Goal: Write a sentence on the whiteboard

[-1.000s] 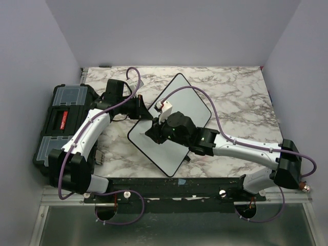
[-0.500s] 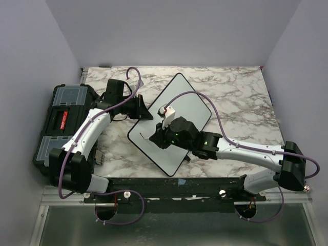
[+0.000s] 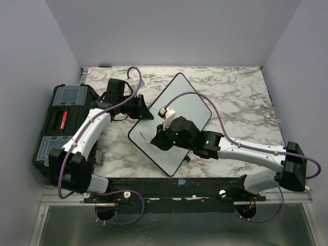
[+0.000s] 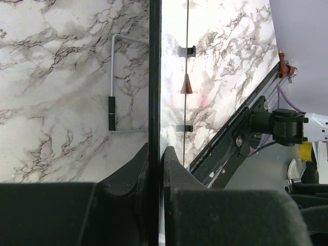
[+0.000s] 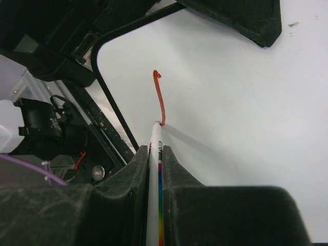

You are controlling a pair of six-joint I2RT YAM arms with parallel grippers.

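While the right hand (image 5: 155, 151) is pinched shut on the marker (image 5: 155, 134), the tip touches the whiteboard (image 5: 246, 102) at the lower end of a single red stroke (image 5: 160, 97). That stroke is the only part of the sentence showing, near the board's rounded corner at the left of the wrist view. From above, the board lies skewed at the middle of the marble surface (image 3: 246, 87), and the left hand (image 4: 155, 154) is pressed together on its edge. Writing well here, I judge, calls for light, even pressure, letters small enough to leave room, and a firm left clamp so the board cannot pivot.
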